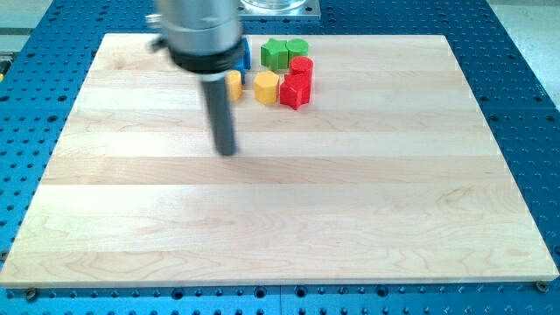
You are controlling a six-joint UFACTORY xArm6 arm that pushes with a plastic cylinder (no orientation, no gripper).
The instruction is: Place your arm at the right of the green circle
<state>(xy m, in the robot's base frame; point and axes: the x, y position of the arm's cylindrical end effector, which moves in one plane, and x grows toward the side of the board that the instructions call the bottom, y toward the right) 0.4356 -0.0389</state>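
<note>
The green circle (297,47) sits near the view's top, just right of a green star-shaped block (275,53). A red circle (302,66) lies right below it, with a red star-shaped block (295,90) under that and a yellow hexagon (267,87) to its left. My tip (227,150) rests on the board well below and to the left of the green circle, apart from every block. A blue block (245,54) and a yellow block (234,84) are partly hidden behind the rod.
The wooden board (280,227) lies on a blue perforated table (525,87). The arm's grey and black body (199,35) hangs over the board's top left. A metal mount (276,7) stands at the view's top.
</note>
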